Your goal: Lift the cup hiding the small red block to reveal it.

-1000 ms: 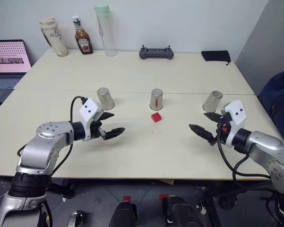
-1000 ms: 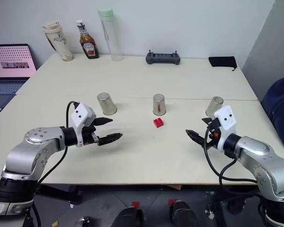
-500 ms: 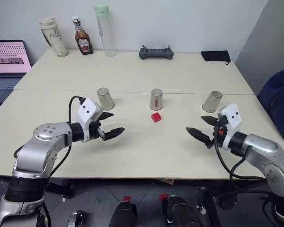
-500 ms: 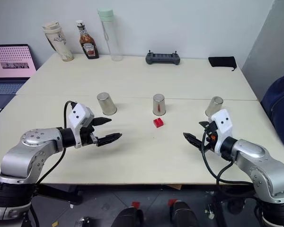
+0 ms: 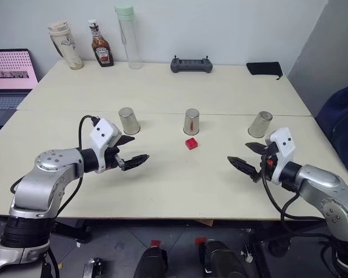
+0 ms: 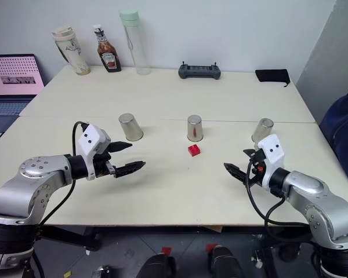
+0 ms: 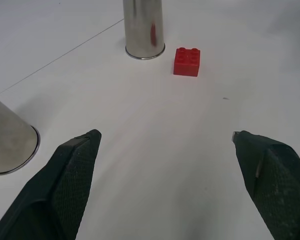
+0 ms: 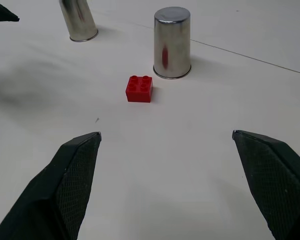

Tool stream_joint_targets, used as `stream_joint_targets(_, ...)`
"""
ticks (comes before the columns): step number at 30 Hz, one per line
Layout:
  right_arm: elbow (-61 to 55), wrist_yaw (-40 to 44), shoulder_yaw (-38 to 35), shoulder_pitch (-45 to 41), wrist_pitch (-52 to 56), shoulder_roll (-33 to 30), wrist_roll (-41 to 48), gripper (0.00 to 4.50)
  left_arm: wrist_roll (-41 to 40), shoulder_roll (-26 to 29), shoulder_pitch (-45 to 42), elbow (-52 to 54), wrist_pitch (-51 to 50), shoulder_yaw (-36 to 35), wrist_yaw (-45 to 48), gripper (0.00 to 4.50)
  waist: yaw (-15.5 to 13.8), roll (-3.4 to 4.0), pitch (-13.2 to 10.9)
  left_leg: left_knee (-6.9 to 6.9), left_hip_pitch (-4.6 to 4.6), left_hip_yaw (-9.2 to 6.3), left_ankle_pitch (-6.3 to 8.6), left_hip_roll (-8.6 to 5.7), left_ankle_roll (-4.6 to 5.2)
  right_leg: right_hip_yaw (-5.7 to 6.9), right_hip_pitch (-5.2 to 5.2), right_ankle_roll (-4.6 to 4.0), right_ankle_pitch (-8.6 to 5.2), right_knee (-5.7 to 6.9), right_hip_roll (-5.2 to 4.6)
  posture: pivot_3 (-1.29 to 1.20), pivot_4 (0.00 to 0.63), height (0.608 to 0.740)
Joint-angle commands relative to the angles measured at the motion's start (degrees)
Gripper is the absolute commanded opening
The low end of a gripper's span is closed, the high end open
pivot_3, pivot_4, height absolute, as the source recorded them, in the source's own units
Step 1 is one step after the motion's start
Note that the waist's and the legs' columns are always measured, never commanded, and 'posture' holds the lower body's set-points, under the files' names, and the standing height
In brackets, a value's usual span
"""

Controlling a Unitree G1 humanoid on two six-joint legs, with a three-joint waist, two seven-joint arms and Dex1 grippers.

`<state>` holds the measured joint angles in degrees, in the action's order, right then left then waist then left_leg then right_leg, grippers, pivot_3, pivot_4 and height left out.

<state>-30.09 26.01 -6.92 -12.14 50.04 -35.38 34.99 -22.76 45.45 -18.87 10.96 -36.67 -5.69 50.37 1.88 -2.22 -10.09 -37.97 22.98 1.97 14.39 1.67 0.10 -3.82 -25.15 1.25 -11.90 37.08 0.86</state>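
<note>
I am holding my left end effector (image 5: 132,149) and right end effector (image 5: 246,157) wide open above the table (image 5: 174,185), the small red block (image 5: 191,143) lying uncovered beside the middle cup (image 5: 191,121).

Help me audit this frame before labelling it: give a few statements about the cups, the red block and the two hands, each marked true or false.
1. The small red block lies uncovered on the table. True.
2. Three steel cups stand upside down: left cup, middle cup, right cup. True.
3. The left hand grips a cup. False: it is open and holds nothing.
4. The block sits beside the right cup. False: it sits just in front of the middle cup.
5. The right hand is open, off the table. True.
</note>
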Motion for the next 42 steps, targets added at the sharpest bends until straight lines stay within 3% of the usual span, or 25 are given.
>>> stream_joint_targets(1,-1.86,-0.49,-1.68,-1.18,-0.23,-0.20,0.28,4.47,-0.10,0.91,-1.71,0.31,1.08,-0.75,0.47,4.50,0.00,0.00,0.00,0.00,0.00,0.00,0.00,0.00,0.00,0.00,0.00,0.00,0.00,0.00,0.00,0.00,0.150,0.740)
stream_joint_targets(42,-2.82,-1.25,-1.95,-2.15,1.57,2.16,1.08,4.47,0.13,2.36,-5.67,-3.17,0.99,0.51,3.23,4.50,0.01,0.00,0.00,0.01,0.00,-0.01,0.00,0.00,0.00,0.01,0.00,0.00,0.00,0.00,0.00,0.00,0.150,0.740)
